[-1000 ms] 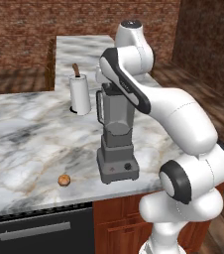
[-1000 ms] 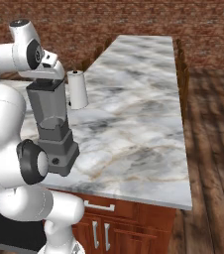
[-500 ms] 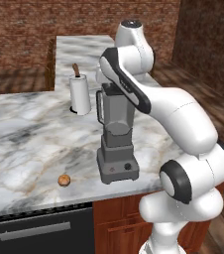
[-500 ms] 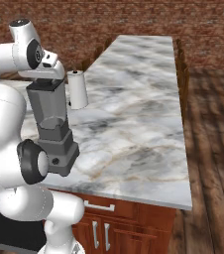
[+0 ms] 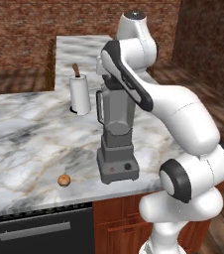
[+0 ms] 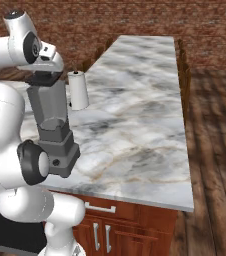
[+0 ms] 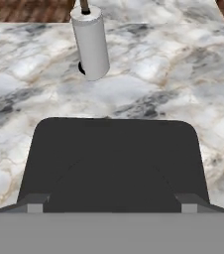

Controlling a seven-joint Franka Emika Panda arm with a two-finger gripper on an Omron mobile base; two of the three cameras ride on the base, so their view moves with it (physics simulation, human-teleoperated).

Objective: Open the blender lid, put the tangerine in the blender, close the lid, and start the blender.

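Note:
The grey blender (image 5: 116,144) stands near the counter's front edge, its boxy base with the knob and button facing me. My gripper (image 7: 112,208) is lifting the dark blender lid up off the jar's top. One fingertip (image 7: 34,207) presses each side of the lid, so the jaws are shut on it. From the right base view the lid shows below the hand, raised just off the blender (image 6: 52,130) jar. The small orange tangerine (image 5: 63,180) lies on the marble to the left of the blender base, apart from it.
A white paper-towel roll (image 5: 80,94) stands upright behind and left of the blender, also seen as the roll (image 6: 78,90) and the roll (image 7: 90,42). The marble counter (image 6: 135,115) stretches away to the right and far back. A dark dishwasher front (image 5: 34,230) sits below the counter edge.

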